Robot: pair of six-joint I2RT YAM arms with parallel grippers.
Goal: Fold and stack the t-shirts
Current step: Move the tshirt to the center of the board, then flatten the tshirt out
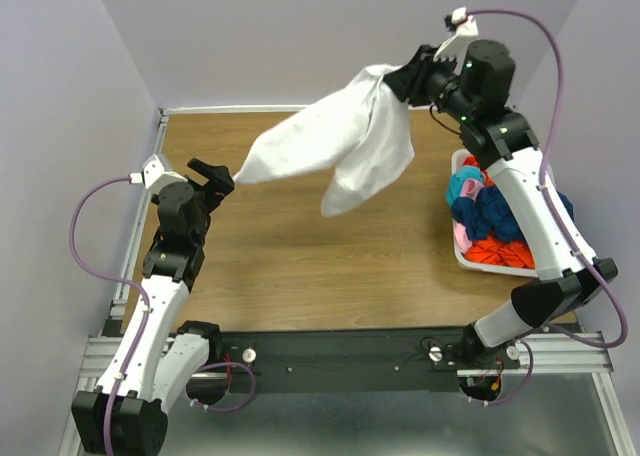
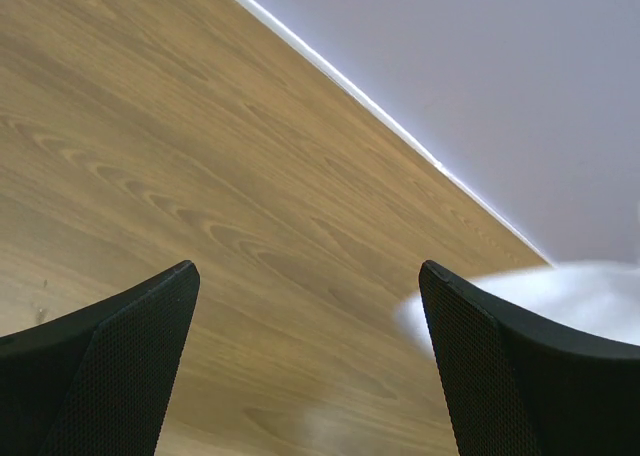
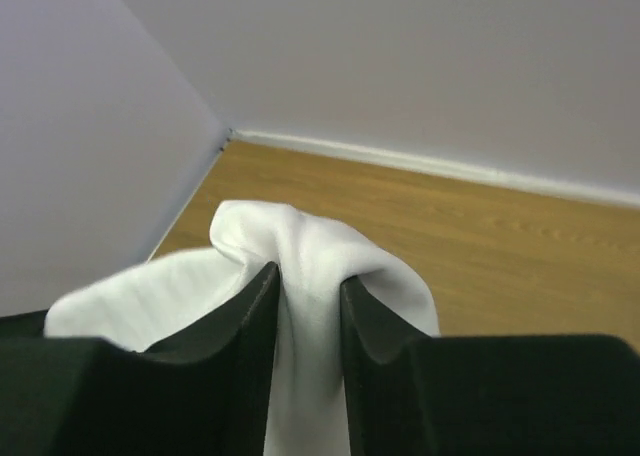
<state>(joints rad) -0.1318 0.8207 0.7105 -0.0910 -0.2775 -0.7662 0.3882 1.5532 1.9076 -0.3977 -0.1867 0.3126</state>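
R gripper (image 1: pixel 415 76), raised nearest the top cam, is loosening its hold on a bunch of the white t-shirt (image 1: pixel 330 141), held up prob. so the cloth hangs free above the table (image 1: pixel 300 276) & opens out. Shirt sags diagonally, creased, low corner just beside L gripper (image 1: pixel 218 181), whose jaws are wide apart w/ nothing betw. them. Right side: other t-shirts (image 1: pixel 490 221) heaped in bin (image 1: pixel 462 258).

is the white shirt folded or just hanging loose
Not folded: the white t-shirt hangs bunched in the air, loosely held in the right gripper, off the table.
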